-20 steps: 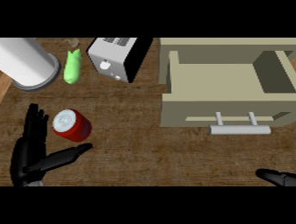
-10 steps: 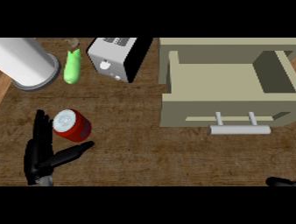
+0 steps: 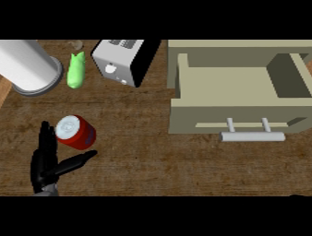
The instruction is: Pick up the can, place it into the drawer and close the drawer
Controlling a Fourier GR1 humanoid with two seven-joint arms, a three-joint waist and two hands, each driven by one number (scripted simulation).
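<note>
My left hand (image 3: 46, 161) is spread, fingers straight, holding nothing. The red can (image 3: 75, 132) stands on the counter (image 3: 152, 161) at its one o'clock, outside the open drawer (image 3: 244, 117) at three o'clock.

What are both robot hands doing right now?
Left robot hand: open, beside the can, holding nothing.
Right robot hand: out of view, cannot be told.
</note>
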